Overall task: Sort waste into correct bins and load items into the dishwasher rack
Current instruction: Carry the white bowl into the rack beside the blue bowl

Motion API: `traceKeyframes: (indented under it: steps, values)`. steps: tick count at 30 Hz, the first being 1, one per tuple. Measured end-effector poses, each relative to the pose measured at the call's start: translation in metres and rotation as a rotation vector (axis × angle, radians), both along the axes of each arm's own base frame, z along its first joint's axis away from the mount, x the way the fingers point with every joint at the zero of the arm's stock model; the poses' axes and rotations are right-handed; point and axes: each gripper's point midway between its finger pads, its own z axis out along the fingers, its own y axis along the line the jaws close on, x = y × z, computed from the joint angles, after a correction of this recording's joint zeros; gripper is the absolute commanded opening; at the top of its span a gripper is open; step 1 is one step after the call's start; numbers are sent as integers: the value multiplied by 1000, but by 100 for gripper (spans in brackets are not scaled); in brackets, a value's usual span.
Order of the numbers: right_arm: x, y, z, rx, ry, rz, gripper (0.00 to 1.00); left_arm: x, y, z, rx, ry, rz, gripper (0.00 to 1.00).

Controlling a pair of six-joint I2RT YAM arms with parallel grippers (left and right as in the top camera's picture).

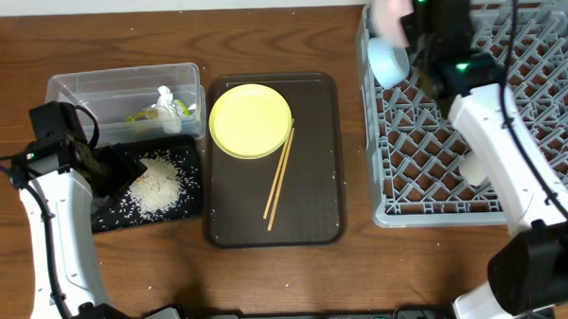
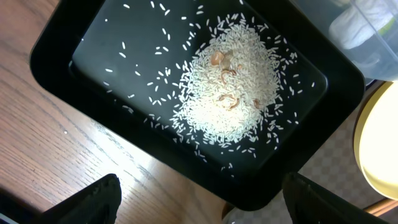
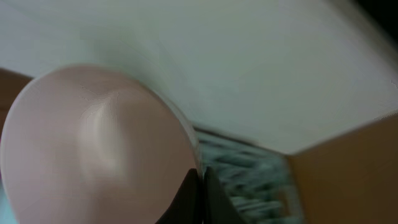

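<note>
My right gripper is shut on the rim of the white bowl, which looks pinkish, and holds it over the back left corner of the grey dishwasher rack; the overhead view shows the bowl there too. The light blue bowl leans in the rack just below it. My left gripper is open and empty over the near edge of the black tray, which holds the rice. The clear tub holds the wrapper and tissue. The yellow plate and chopsticks lie on the brown tray.
The dark brown serving tray lies between the bins and the rack. A pale object, perhaps the cup, sits in the rack, partly hidden by my right arm. Bare wooden table surrounds everything.
</note>
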Motion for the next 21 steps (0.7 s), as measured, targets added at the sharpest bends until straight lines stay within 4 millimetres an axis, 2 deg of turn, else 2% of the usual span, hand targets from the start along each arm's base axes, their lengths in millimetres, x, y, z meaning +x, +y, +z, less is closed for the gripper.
traceKeyframes:
  steps: [2, 3, 6, 11, 14, 21]
  values:
    - [8, -25, 3, -92, -14, -46, 1, 0, 0, 0, 0, 0, 0, 85]
    - [10, -30, 3, -117, -15, -58, 1, 0, 0, 0, 0, 0, 0, 86]
    - [22, -59, -13, -241, 22, -134, 1, 0, 0, 0, 0, 0, 0, 85]
    - [37, -91, -40, -353, 39, -269, 1, 0, 0, 0, 0, 0, 0, 85]
    - [40, -102, -59, -393, 68, -325, 1, 0, 0, 0, 0, 0, 0, 85]
    - [42, -107, -94, -439, 150, -355, 1, 0, 0, 0, -1, 0, 0, 85]
